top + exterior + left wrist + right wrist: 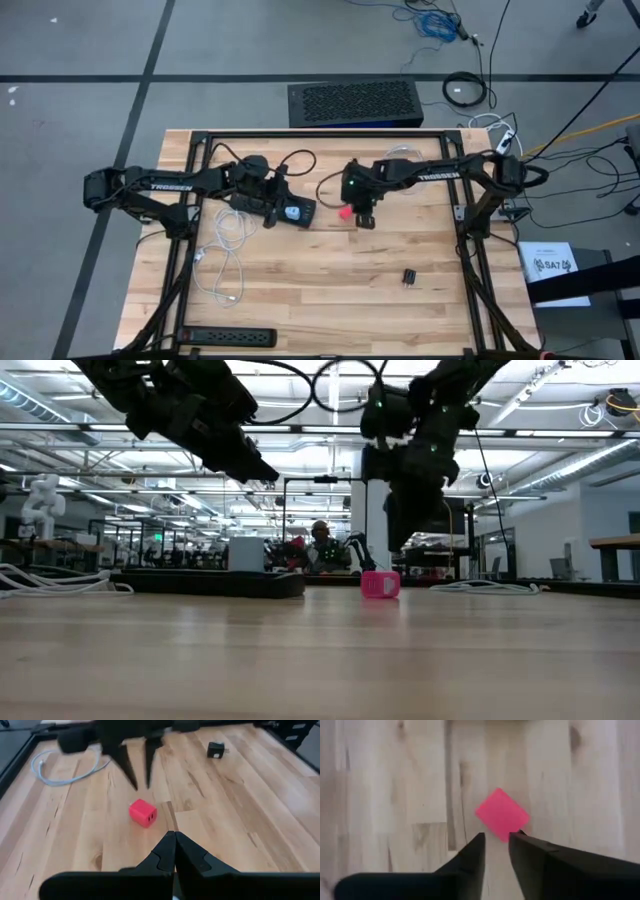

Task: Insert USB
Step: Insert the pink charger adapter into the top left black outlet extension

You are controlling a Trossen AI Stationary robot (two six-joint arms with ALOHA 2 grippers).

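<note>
Pink charger cube (pixel 143 813) sits on my wooden counter (pixel 330 280) near the middle, two ports facing the left arm. My right claw (pixel 496 851) hangs just above it, fingers parted by a narrow gap and gripping nothing — one tip at the cube's edge. My left claw (pixel 172 851) is pressed together, hovering by the black hub (pixel 275 210).
</note>
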